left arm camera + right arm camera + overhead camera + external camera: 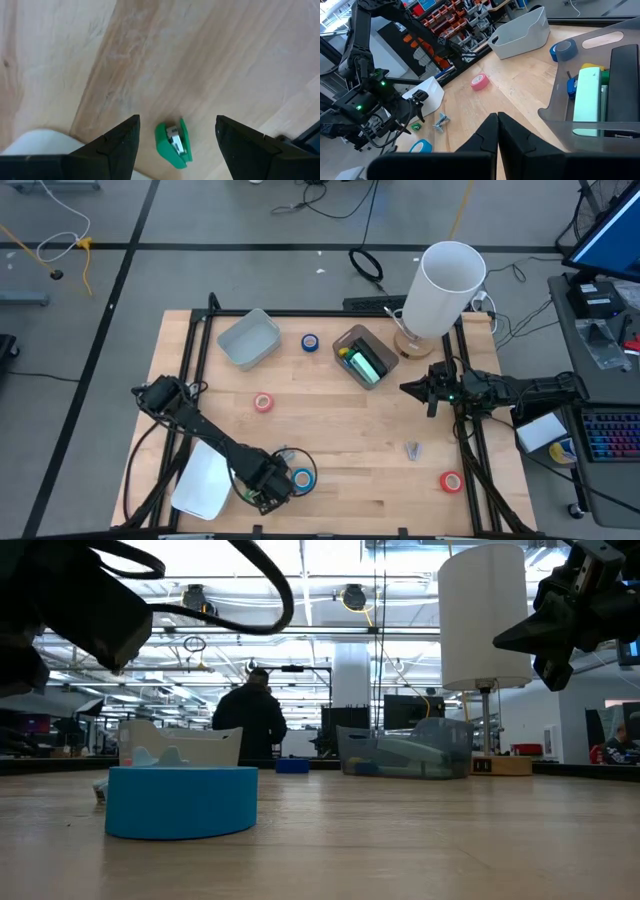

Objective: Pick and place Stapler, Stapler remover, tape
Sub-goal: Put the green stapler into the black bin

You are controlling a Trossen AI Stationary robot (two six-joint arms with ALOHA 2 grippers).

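My left gripper (272, 492) (177, 120) hangs open near the table's near edge, fingers pointing down. A small green piece with a metal insert (173, 143) lies on the wood below, between the fingers and untouched. A blue tape roll (302, 477) (180, 802) lies flat just right of the gripper. Other rolls lie flat: red (263, 402) (480, 81), blue (310, 341), red (450, 480). A pale green stapler (368, 365) (587, 95) lies in the dark bin (350, 340). A small grey metal piece (412, 450) lies on the table. My right gripper (405, 388) (496, 116) waits shut, raised, right of the dark bin.
A white tray (205, 480) sits at the near-left beside my left gripper. A grey bin (248, 338) stands at the far left, and a tall white cylinder on a wooden base (445, 285) at the far right. Another small metal piece (440, 122) lies near the blue roll. A person (250, 720) stands beyond the table.
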